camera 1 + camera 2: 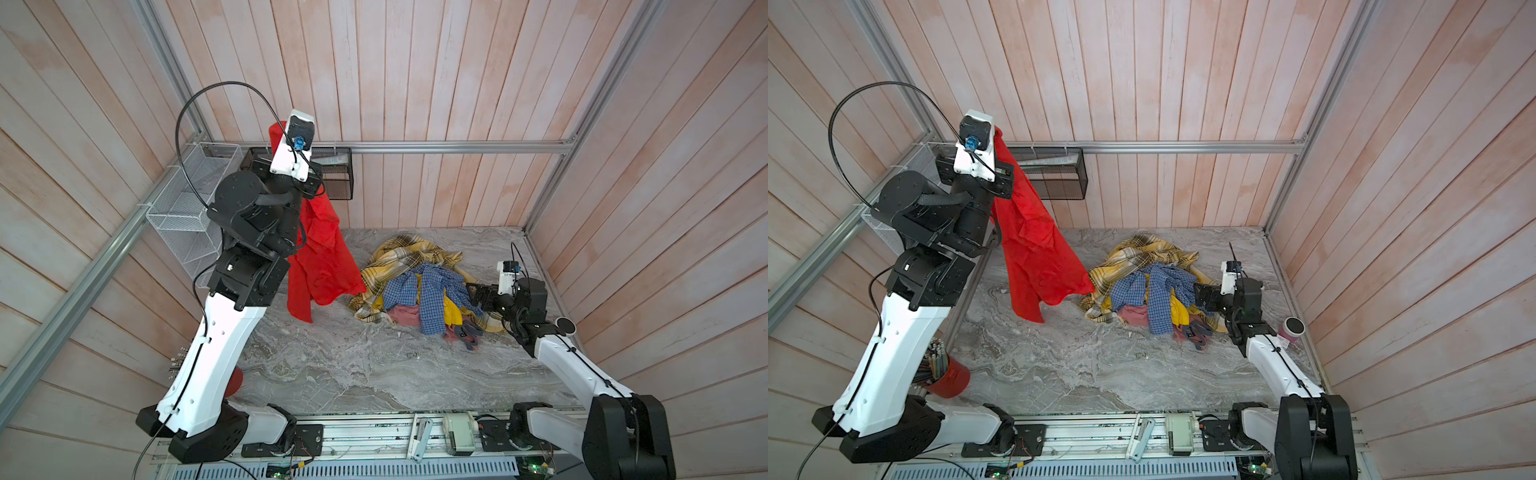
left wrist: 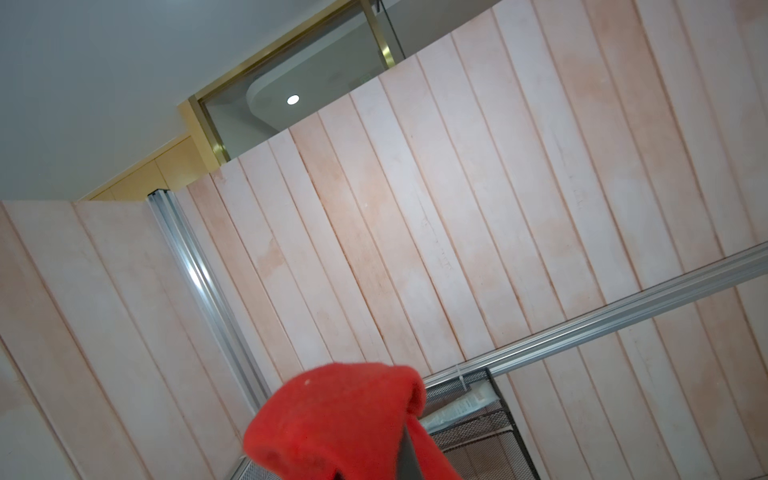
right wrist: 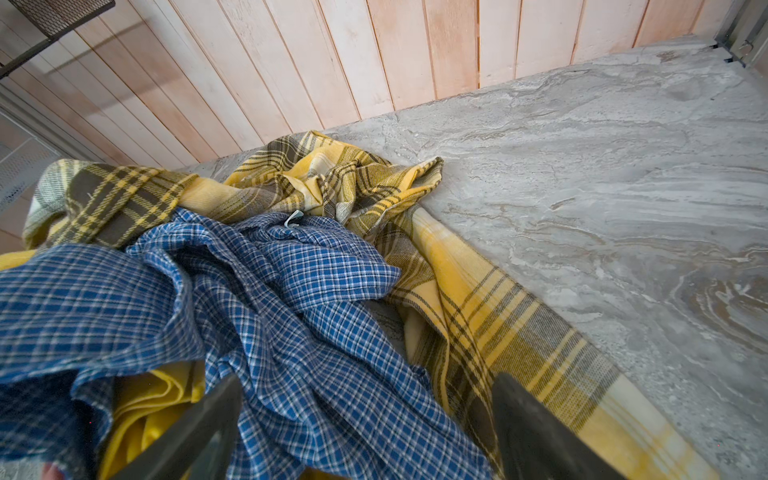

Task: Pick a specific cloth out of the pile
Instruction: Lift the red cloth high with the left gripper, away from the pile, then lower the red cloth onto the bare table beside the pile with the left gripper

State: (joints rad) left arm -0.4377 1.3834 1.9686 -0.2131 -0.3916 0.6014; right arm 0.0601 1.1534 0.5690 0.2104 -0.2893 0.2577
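1. We find the left pincer raised high near the back wall, clamped shut on a top fold of the cloth. In the left wrist view the red fabric bunches over the pincer tips, so the jaws themselves are hidden; we judge the grip firm from the way the garment hangs.
2. The cloth hangs free as a long red drape beside the left arm. In both top views its lower hem looks clear of the counter and just beside the pile; we cannot tell whether any corner touches the yellow plaid cloth.
3. We judge the high lift deliberate: thin fabric trails, and height pulls the whole length clear of the mound.
4. The right pincer rests low against the pile with jaws spread wide, holding nothing. The blue checked shirt lies between and ahead of its fingers.
5. We read that posture as a steadying hand, placed to keep the other garments from following the red one.
6. The pile stays heaped toward the right of the counter, the shirt draped over the plaid.
7. The pick looks all but done; only carrying the cloth clear and setting it down apart remains.
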